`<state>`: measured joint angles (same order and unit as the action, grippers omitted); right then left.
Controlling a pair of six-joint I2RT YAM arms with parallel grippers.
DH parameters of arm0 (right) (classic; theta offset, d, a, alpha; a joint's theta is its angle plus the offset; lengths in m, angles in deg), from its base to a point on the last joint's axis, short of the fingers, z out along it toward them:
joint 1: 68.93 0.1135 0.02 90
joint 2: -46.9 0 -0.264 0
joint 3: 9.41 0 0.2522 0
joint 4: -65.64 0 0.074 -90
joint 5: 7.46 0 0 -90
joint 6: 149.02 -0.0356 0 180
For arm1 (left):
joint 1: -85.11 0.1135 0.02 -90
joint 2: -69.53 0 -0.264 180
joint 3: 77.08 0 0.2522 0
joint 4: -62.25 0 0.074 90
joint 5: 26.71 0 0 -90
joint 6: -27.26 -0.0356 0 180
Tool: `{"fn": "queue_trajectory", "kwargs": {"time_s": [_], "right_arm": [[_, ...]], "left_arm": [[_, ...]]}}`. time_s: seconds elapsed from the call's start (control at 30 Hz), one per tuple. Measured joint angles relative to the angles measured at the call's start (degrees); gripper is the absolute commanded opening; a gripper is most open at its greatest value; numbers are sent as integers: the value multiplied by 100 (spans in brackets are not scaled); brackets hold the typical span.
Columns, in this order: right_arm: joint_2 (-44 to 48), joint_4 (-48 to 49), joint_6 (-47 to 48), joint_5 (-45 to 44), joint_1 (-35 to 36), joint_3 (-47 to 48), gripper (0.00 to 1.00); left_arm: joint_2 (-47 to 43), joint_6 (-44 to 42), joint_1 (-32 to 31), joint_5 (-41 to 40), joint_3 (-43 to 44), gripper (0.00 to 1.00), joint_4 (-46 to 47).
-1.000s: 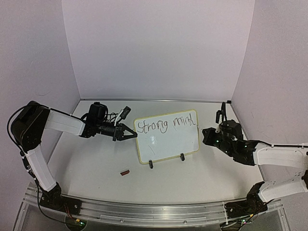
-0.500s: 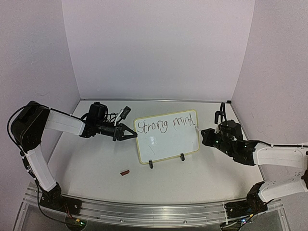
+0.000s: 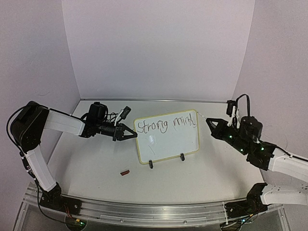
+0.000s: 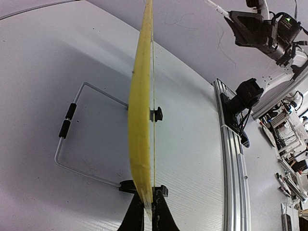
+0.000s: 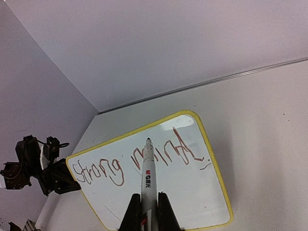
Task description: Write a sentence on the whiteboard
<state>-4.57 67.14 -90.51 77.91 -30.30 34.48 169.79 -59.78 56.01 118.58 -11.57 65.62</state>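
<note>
While the overhead view gives the whiteboard face-on, standing mid-desk with its long side running left to right and its written face toward the arms, the left wrist camera catches it edge-on: a thin yellow strip with its wire stand behind. Left hand is clenched on the board's left edge. Right hand grips a white marker, its length aimed at the top right corner; seen from the left wrist, the tip hangs clear of the face. Only the right wrist view reads the sentence sharply: "Strong mind", one line along the top. Two black clips hold the bottom edge. A small dark red piece lies on the desk in front, apart from everything.
</note>
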Motion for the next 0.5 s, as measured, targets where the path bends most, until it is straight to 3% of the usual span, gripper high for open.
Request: {"fn": "queue_trajectory", "kwargs": {"time_s": [0.27,0.5], "right_arm": [[-255,-95,-105,345,137,0,0],[-1423,24,-40,238,1280,278,0]], "left_arm": [[-12,2,-7,-9,-2,0,-16],[-12,2,-8,-19,-2,0,-14]]}}
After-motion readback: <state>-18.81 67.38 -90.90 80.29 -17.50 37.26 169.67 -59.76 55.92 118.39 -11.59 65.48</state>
